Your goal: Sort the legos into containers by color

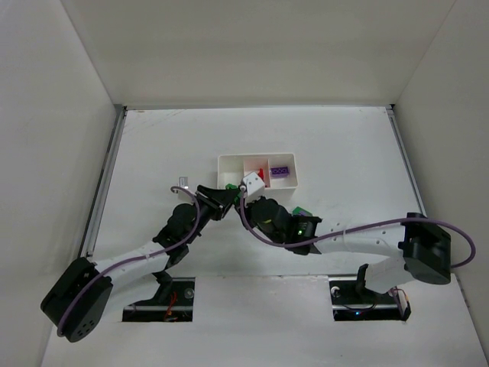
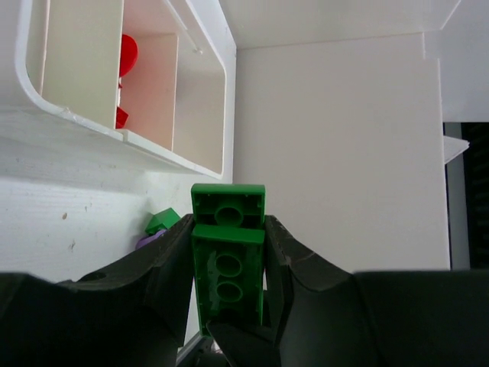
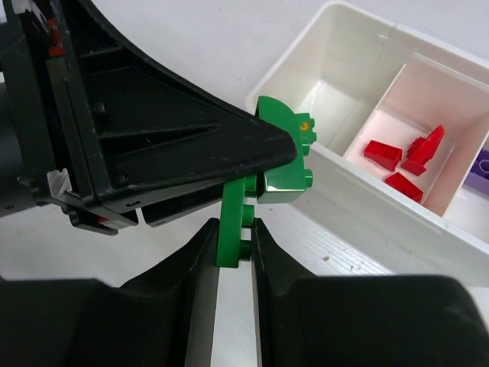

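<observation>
The right gripper (image 3: 234,243) is pinched tight on the lower end of a green lego plate (image 3: 231,222), which stands upright between its fingers. The left gripper (image 2: 228,260) grasps the same green lego plate from the opposite side, where a curved green piece (image 3: 284,153) is stuck to it. Both meet just beside the near corner of the white tray (image 3: 359,191), by its left compartment. Red legos (image 3: 405,157) lie in the middle compartment.

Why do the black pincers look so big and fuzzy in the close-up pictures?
Left wrist view: the left pincer sits right by the lens, so it looks huge and soft-edged, while the green lego is sharp. Right wrist view: same for the right pincer. Top external view: even light, everything small.
</observation>
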You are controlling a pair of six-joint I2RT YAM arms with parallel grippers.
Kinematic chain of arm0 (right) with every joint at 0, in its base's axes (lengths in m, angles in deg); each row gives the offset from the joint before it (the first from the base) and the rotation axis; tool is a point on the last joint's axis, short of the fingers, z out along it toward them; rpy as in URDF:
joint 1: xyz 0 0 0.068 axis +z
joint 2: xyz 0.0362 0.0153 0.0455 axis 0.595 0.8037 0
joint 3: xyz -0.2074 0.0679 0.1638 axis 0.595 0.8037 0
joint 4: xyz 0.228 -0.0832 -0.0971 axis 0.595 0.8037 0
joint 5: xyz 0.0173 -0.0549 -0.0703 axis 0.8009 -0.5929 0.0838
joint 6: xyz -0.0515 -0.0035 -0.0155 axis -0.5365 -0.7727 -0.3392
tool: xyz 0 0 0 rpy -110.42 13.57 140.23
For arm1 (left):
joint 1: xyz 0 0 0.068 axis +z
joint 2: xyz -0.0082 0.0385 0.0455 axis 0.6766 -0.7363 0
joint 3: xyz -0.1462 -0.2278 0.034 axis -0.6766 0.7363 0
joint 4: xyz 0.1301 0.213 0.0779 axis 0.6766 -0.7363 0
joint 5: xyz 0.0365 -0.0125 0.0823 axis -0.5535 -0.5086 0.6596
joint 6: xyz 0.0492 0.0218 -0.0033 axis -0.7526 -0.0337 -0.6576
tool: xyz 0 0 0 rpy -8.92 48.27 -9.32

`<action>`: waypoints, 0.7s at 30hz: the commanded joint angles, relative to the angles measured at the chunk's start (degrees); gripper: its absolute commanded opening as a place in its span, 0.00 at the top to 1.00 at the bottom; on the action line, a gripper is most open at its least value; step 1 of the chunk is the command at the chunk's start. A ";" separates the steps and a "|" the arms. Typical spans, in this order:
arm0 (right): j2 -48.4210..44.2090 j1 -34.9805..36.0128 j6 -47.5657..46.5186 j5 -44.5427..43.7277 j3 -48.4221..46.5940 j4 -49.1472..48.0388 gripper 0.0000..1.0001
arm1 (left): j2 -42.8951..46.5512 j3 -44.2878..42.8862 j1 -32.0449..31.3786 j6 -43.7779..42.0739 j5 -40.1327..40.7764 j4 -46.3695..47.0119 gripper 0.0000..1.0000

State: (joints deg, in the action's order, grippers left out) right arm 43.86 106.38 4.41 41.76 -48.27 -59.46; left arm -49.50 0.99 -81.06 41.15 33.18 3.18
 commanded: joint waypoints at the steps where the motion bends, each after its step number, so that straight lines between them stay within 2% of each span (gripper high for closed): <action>1: -0.19 5.59 4.62 9.45 -4.39 -7.43 0.86 | -0.84 -2.09 -1.20 0.12 7.56 1.89 0.87; 6: -1.51 5.59 6.74 8.56 -1.84 -8.66 0.86 | -0.66 -2.00 -1.11 0.21 12.93 3.38 0.87; 15: -10.29 4.80 3.93 9.79 5.81 -5.58 0.86 | 0.22 -2.26 0.47 0.20 14.33 4.26 0.87; 21: -12.14 4.27 3.67 9.97 7.39 -5.06 0.85 | 0.39 -2.35 1.25 -0.06 13.64 5.67 0.87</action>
State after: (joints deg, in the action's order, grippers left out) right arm 32.80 111.05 8.43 50.48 -41.56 -62.48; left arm -49.78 0.68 -80.62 41.15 45.75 5.39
